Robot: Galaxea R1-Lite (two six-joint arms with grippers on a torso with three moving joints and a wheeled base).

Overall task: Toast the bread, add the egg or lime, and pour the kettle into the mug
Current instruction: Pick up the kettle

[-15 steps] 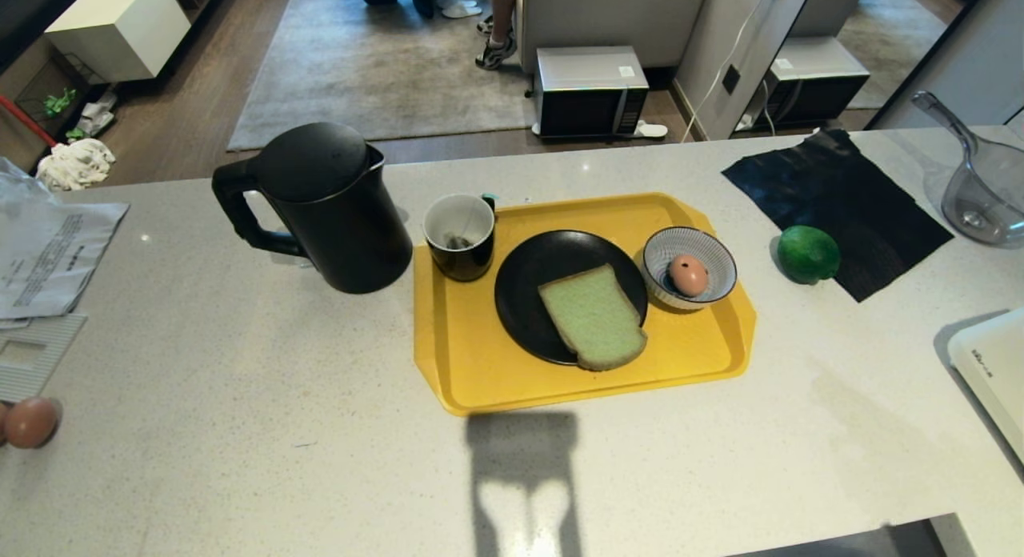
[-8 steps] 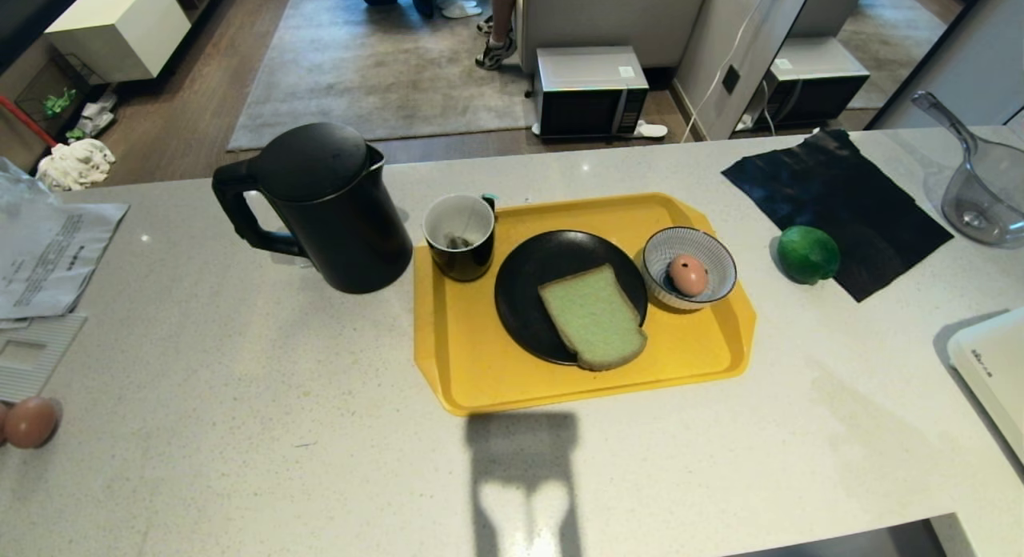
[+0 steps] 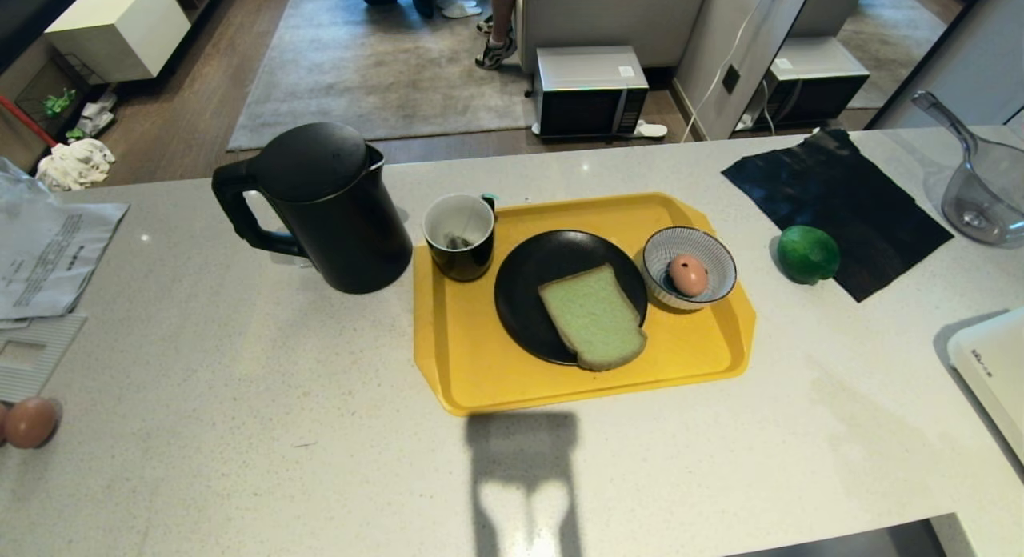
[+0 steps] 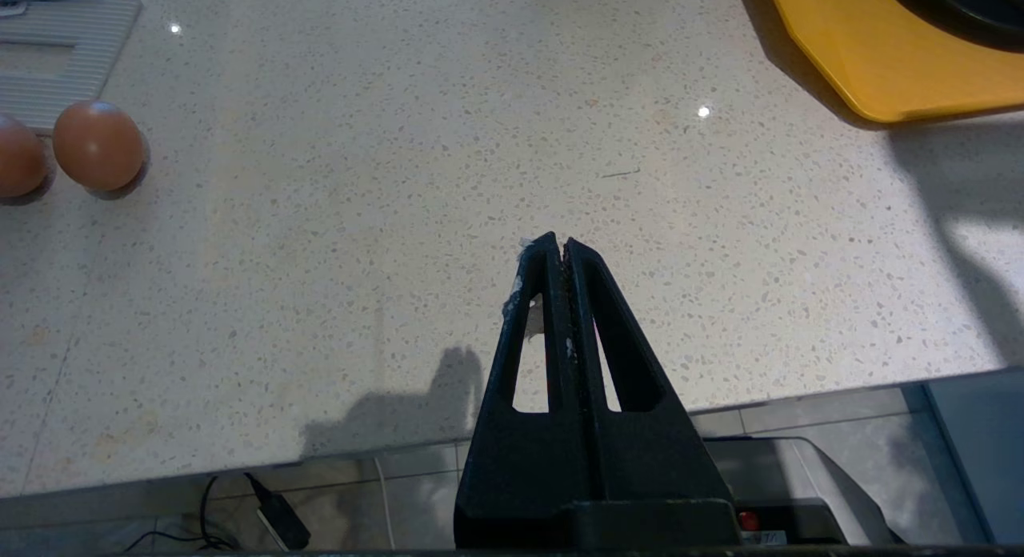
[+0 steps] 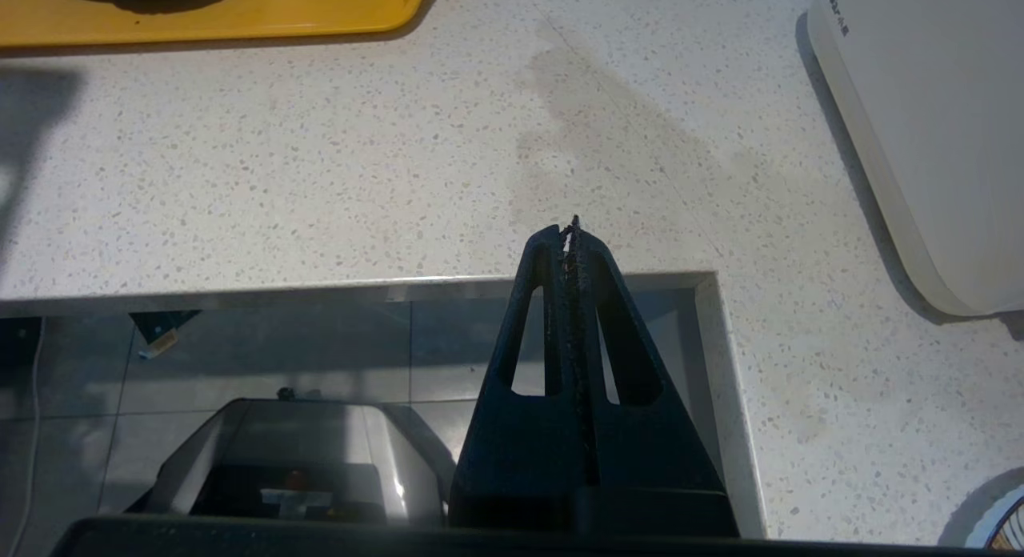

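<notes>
We are looking at the bread [image 3: 593,316], lying flat on the black plate [image 3: 536,277] in the middle of the yellow tray [image 3: 472,365], its longer side running from the plate's centre out over the near rim toward us. Both arms are sitting back at the near edge of the counter [image 3: 240,429], out of the head view, so the slice is lying ahead of both. The right gripper [image 5: 570,230] is hanging over the counter edge between the tray's near right corner and the white appliance [image 5: 928,133]; we are judging this arm the better placed one for the bread, though not by much. The left gripper [image 4: 558,246] is hovering over bare counter, left of the tray, with two plain brown eggs [image 4: 98,145] well off to its side. Both are pinched fully closed and carrying nothing. The egg [image 3: 688,274] is sitting in the striped bowl [image 3: 712,253] on the tray's right; the mug [image 3: 460,235] is holding a teabag, the kettle [image 3: 328,209] standing just left of it off the tray. The lime [image 3: 808,254] is resting on the counter, right of the tray.
</notes>
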